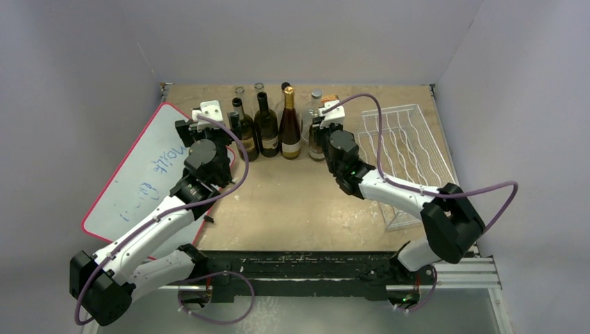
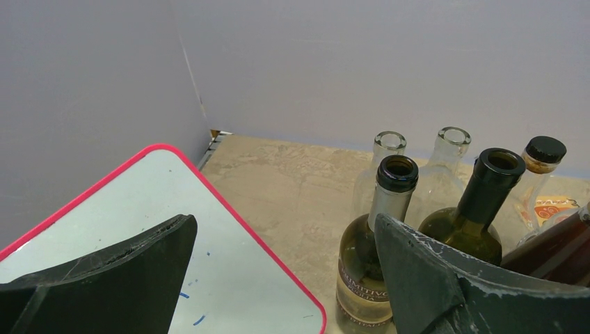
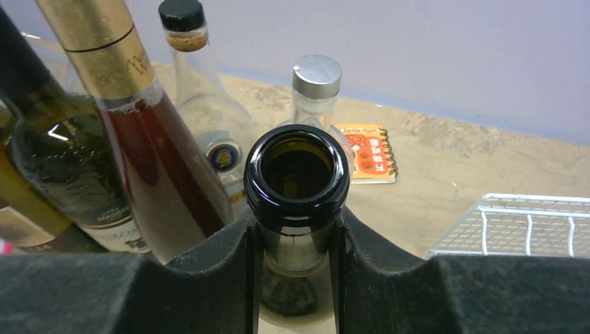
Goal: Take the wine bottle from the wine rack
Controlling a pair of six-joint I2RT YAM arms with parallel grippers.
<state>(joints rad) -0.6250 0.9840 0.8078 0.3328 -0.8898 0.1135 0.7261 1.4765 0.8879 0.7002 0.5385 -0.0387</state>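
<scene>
My right gripper (image 3: 298, 233) is shut on the neck of a dark wine bottle (image 3: 298, 170), just under its open mouth. The bottle stands upright at the right end of a row of bottles. From above, the right gripper (image 1: 322, 129) sits over that bottle and hides most of it. The white wire wine rack (image 1: 407, 149) lies to its right with no bottle showing in its cradles; a corner of the wine rack (image 3: 529, 223) shows in the right wrist view. My left gripper (image 2: 284, 223) stands open, holding nothing, beside a green bottle (image 2: 369, 268) at the row's left end.
Several bottles (image 1: 268, 129) stand in a row at the back of the table, one amber with a gold neck (image 3: 132, 111). A red-edged whiteboard (image 1: 139, 174) lies at the left. An orange notebook (image 3: 372, 153) lies behind the bottles. Grey walls close in three sides.
</scene>
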